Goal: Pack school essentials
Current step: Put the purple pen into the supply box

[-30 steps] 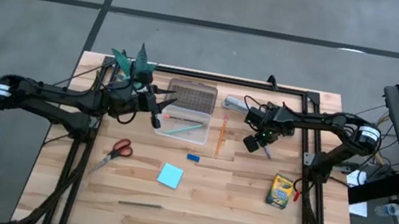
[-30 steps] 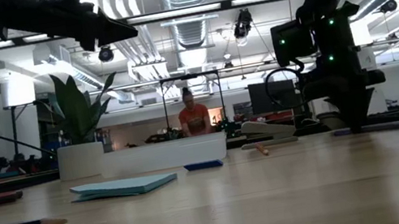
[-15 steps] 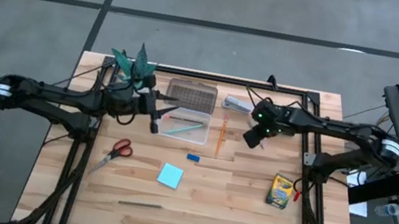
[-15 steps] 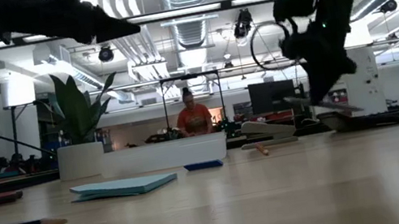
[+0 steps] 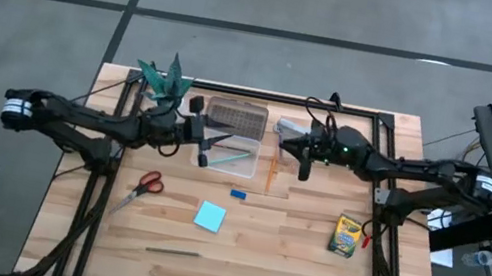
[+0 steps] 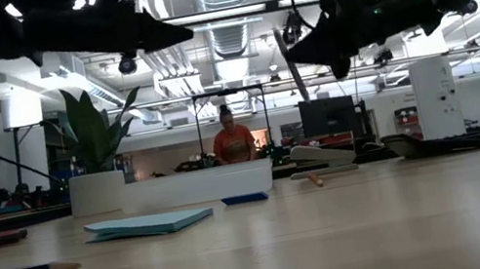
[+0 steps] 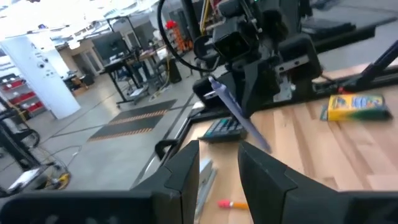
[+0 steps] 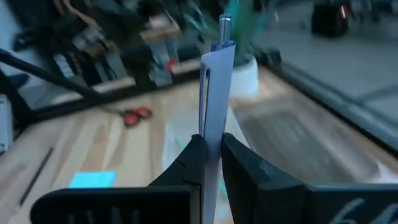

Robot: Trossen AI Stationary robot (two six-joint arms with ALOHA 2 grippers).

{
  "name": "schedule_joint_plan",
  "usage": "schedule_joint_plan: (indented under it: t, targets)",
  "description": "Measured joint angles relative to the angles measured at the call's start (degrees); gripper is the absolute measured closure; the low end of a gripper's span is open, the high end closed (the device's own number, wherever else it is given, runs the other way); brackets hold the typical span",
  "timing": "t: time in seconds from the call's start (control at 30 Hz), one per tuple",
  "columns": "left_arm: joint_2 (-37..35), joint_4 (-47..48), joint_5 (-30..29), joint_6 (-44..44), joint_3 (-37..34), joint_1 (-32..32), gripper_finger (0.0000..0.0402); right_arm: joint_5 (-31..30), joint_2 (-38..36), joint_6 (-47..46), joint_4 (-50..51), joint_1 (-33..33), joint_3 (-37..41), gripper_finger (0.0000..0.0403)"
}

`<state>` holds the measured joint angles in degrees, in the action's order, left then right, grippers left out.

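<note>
We see the right claw (image 5: 302, 158) pinching a pen (image 8: 213, 93) just beside the clear case (image 5: 231, 135); left claw (image 5: 205, 147) half spread, empty, over it; thin grip, pen may swivel and miss the case.

The open pencil case (image 5: 231, 135) lay at the table's (image 5: 284, 267) rear, a potted plant (image 5: 167, 78) to its left and a stapler (image 5: 289, 125) to its right. An orange pencil (image 5: 272, 168) lay right of the case. In front lay the eraser (image 5: 238, 195), notepad (image 5: 209, 216) and scissors (image 5: 142, 188); the crayon box (image 5: 346, 235) lay far right.
</note>
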<state>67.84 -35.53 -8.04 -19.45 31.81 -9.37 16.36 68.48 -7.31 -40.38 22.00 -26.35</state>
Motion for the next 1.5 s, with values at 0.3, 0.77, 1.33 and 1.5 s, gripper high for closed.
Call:
schedule_joint_plan:
  t: [0.3, 0.77, 1.33, 1.5]
  targets:
    - [11.56, -14.14, 2.01, 7.12, 1.22, 0.00, 0.0308, 3.51, 4.92, 2.00, -11.05, -0.13, 0.48, 0.0374]
    - [26.39, -22.62, 5.91, 17.29, 6.68, -0.11, 0.0272, 6.26, 7.85, 2.40, -17.19, -0.63, 0.46, 0.0374]
    - [37.77, -22.57, 8.47, 22.05, 17.19, 0.07, 0.0185, 8.12, 7.85, 2.86, -17.40, -0.63, 0.41, 0.0374]
    - [39.03, -22.54, 11.49, 22.13, 19.53, 0.11, 0.0185, 8.10, 7.85, 3.10, -17.40, -0.63, 0.41, 0.0374]
